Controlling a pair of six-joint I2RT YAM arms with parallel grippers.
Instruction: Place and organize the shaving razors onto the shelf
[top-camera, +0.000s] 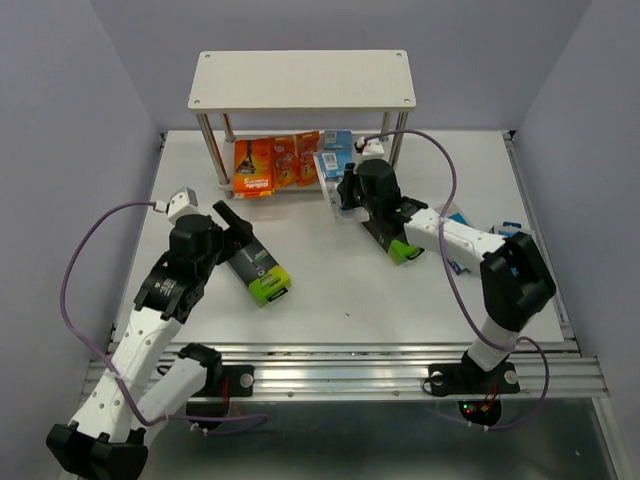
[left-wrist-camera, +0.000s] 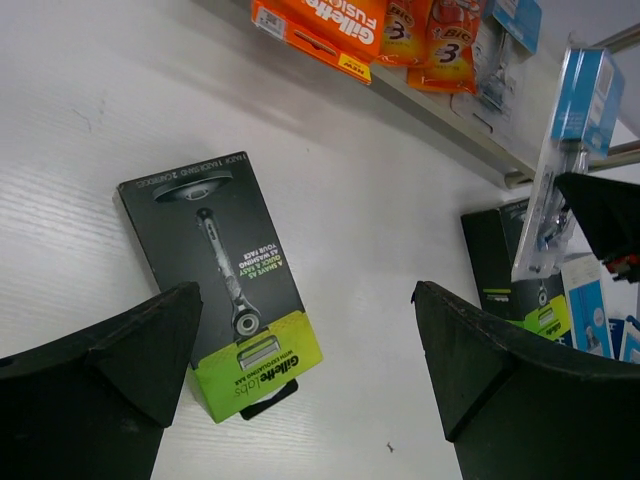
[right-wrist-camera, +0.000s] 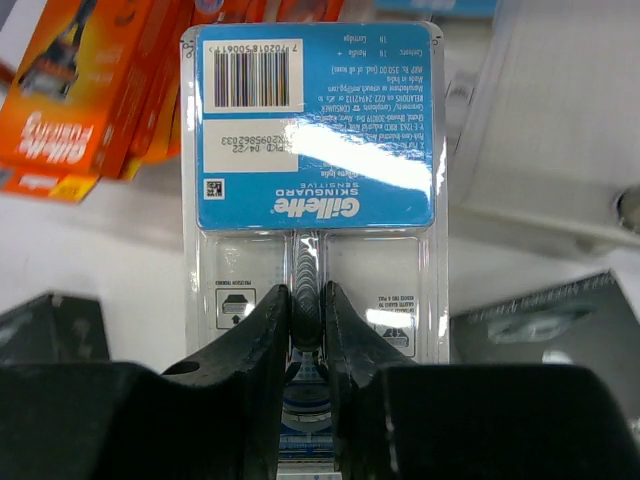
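The shelf (top-camera: 300, 78) stands at the back of the table. Orange razor packs (top-camera: 258, 165) lean on its lower board (left-wrist-camera: 450, 120). My right gripper (right-wrist-camera: 306, 300) is shut on a light-blue blister card (right-wrist-camera: 315, 130), pinching the razor handle through the clear plastic and holding the card upright in front of the lower board. From above, that gripper (top-camera: 343, 192) and card (top-camera: 330, 165) are near the shelf's right posts. My left gripper (left-wrist-camera: 305, 295) is open and holds nothing. It hovers over the table beside a black-and-lime box (left-wrist-camera: 225, 280) that lies flat, also seen from above (top-camera: 258, 268).
A second black-and-lime box (top-camera: 395, 240) lies under the right arm. Blue packs (top-camera: 460, 215) sit on the table to the right, partly hidden by that arm. Purple cables loop over both arms. The table's metal rail runs along the near edge.
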